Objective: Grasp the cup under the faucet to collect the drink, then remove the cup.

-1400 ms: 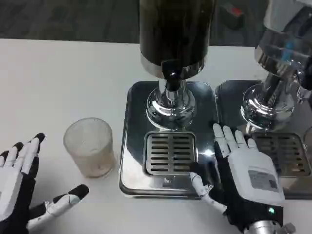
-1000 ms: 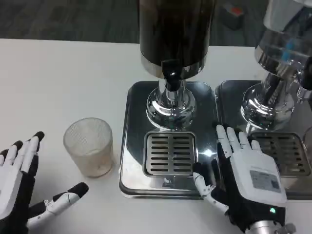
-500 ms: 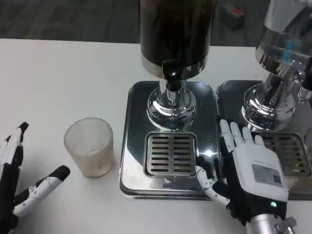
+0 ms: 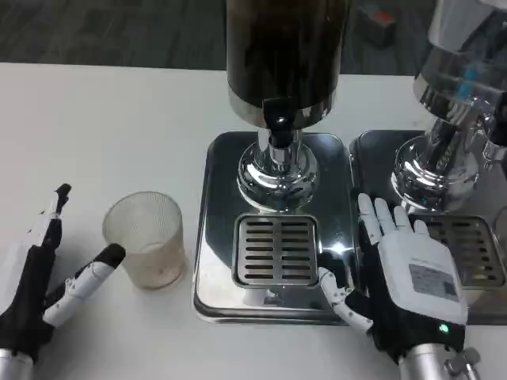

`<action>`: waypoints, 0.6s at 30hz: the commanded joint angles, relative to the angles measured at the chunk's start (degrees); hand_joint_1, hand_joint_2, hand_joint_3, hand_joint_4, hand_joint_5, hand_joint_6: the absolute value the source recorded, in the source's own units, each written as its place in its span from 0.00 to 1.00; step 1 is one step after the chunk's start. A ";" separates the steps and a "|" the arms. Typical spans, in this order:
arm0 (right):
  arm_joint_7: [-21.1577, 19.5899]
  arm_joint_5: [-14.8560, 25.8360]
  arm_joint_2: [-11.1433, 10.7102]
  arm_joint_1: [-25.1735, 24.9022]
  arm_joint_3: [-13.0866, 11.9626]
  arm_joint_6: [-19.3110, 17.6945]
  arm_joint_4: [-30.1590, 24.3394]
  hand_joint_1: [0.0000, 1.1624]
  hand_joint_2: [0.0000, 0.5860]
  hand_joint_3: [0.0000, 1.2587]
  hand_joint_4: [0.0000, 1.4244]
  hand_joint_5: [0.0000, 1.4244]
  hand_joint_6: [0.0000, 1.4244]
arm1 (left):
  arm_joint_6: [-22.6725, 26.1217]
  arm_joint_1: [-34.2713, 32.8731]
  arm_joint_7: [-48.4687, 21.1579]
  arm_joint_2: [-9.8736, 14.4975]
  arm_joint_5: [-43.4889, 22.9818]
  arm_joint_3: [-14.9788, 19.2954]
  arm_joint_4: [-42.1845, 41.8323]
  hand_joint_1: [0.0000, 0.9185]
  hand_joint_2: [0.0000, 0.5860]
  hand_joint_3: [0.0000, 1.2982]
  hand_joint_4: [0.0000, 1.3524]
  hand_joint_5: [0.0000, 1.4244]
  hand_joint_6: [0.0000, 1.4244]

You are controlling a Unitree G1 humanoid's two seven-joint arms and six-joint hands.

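Task status: early stage, nothing collected. The dark drink dispenser (image 4: 283, 55) stands on its steel drip tray (image 4: 273, 229), and the slotted grate (image 4: 276, 250) below the faucet (image 4: 277, 119) carries nothing. A second dispenser (image 4: 459, 87) stands to the right on its own tray.

The cup (image 4: 147, 237), ribbed and translucent, stands upright on the white table (image 4: 95, 127) just left of the tray, well short of the faucet. It appears to hold no drink, though the frosted wall makes this hard to confirm.

Left hand (image 4: 43, 289): released, fingers spread, one fingertip at or just beside the cup's lower left wall; no grasp made. Right hand (image 4: 404, 277): released, lying flat, palm down, across the tray's right edge.

Remaining: grasp the cup, place it under the faucet, fill, withdraw.

Markings: a grey label on the right hand's back carries print too small to read. No brand is legible elsewhere.
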 commanded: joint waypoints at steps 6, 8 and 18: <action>0.10 -0.35 0.34 -0.71 -0.29 0.54 -0.53 0.26 0.70 0.01 0.00 0.00 0.00 | -3.71 -5.15 -5.72 -0.04 -0.30 -2.85 5.42 0.00 0.00 0.00 0.00 0.00 0.00; 0.09 -0.29 0.35 -0.70 -0.39 0.60 -0.53 0.26 0.70 0.01 0.00 0.00 0.01 | -4.20 -5.52 -6.42 0.09 -0.04 -3.42 6.00 0.00 0.00 0.00 0.00 0.00 0.00; -0.05 -0.23 1.05 -1.00 -0.06 0.96 -0.34 0.26 0.70 0.02 0.00 0.00 0.01 | -2.49 -9.26 -6.36 0.42 2.37 -5.90 9.66 0.00 0.00 0.00 0.00 0.00 0.00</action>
